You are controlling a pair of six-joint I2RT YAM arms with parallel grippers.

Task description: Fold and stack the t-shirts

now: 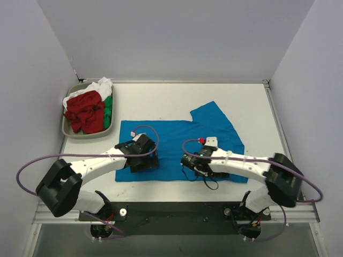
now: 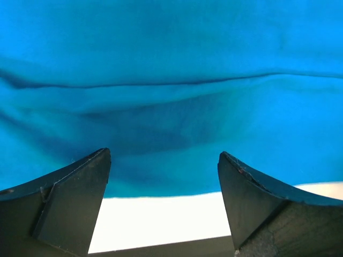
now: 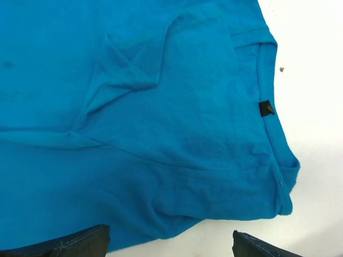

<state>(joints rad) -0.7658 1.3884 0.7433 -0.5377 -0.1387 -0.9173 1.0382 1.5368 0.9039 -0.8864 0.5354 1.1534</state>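
Large bright blue cloth t-shirt [image 1: 177,144] lies spread mid-table. Left gripper [image 2: 163,201] and right gripper [image 3: 170,243] low over its near edge, jaws wide apart, empty. Best: pinch both matching edge points, lift evenly, avoid bunching. Red, green and white shirts [image 1: 88,110] heaped in grey rectangular tray [image 1: 86,135], far left.

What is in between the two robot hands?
Only the bright blue cloth t-shirt, lying on the white table. The top view shows it filling the stretch between the open left gripper and the open right gripper.
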